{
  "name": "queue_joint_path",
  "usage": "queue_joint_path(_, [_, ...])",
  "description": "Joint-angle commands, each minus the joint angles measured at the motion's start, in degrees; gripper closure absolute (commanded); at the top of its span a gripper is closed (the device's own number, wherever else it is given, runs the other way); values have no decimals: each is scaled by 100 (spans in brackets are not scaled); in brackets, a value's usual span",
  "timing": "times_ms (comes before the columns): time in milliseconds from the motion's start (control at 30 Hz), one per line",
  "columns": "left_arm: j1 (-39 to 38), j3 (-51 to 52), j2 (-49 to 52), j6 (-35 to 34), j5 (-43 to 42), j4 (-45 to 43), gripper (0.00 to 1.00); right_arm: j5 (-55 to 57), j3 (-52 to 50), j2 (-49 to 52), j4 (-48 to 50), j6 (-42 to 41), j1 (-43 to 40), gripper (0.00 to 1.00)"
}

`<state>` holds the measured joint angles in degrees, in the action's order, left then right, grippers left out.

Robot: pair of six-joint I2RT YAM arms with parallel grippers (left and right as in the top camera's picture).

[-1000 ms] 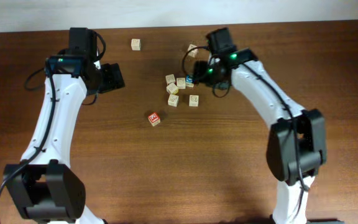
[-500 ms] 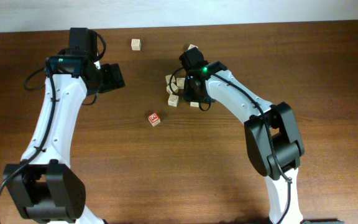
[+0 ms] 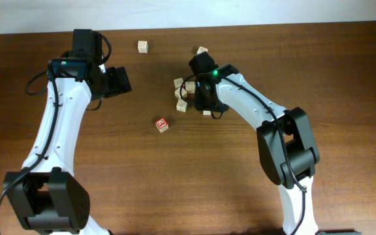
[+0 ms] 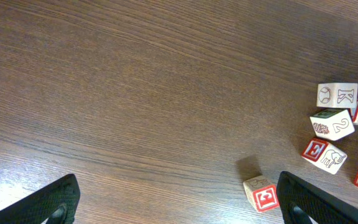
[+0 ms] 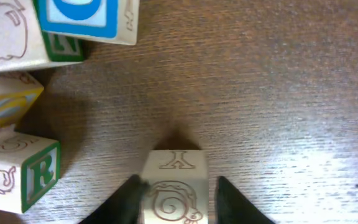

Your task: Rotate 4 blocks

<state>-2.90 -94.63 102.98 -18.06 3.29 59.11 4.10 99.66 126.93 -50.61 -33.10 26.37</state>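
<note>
The blocks are pale wooden letter cubes. My right gripper (image 5: 178, 182) is shut on one with a Y and a snail (image 5: 174, 163), a finger on each side; in the overhead view the gripper (image 3: 205, 103) covers it at the right of the cluster (image 3: 182, 94). A blue-faced block (image 5: 86, 18) lies just beyond. A red-faced block (image 3: 161, 124) lies alone nearer the front. My left gripper (image 4: 182, 211) hangs open above the table, and the red-faced block (image 4: 261, 193) lies lower down, off to its right.
Two stray blocks lie near the table's far edge (image 3: 142, 46) (image 3: 202, 50). Blocks with a K (image 4: 337, 95), a 2 (image 4: 332, 123) and an E (image 4: 324, 154) crowd the right of the left wrist view. An R block (image 5: 20, 168) sits left of the held one.
My right arm swung left from the cluster's right side, came over the Y block and closed its fingers on it. The left arm stayed put.
</note>
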Motion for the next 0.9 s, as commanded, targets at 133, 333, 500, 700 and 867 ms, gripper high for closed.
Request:
queue_joint_path(133, [0, -120, 57, -72, 68, 11, 0, -83, -50, 101, -81, 114, 35, 57])
queue_joint_path(333, [0, -120, 57, -72, 68, 13, 0, -221, -105, 101, -155, 111, 35, 70])
queue_joint_path(500, [0, -120, 57, -33, 66, 13, 0, -409, 92, 92, -1200, 133, -63, 75])
queue_joint_path(700, [0, -120, 57, -33, 66, 11, 1, -409, 94, 92, -1921, 334, -111, 70])
queue_joint_path(867, [0, -120, 57, -31, 66, 9, 1, -409, 634, 76, -2177, 693, -258, 37])
